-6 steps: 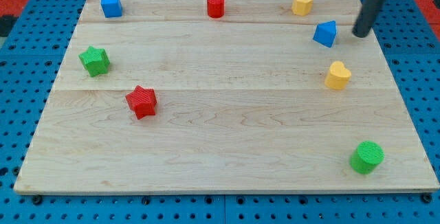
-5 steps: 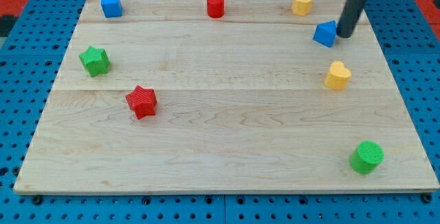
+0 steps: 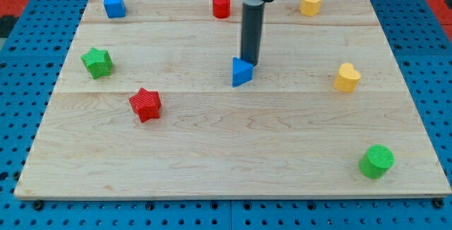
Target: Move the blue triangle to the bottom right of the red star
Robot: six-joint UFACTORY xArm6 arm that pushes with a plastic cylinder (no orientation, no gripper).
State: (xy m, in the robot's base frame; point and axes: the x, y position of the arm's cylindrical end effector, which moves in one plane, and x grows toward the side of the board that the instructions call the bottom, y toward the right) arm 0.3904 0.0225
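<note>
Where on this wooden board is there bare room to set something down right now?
The widest bare stretch runs along the wooden board at the view's bottom, between the red star block and the green cylinder block. It is busier at centre, where my tip touches the blue triangle block.

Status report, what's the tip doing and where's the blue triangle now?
My tip against blue triangle, on its upper right side. Triangle mid-board, well right of red star. Nothing between them.
</note>
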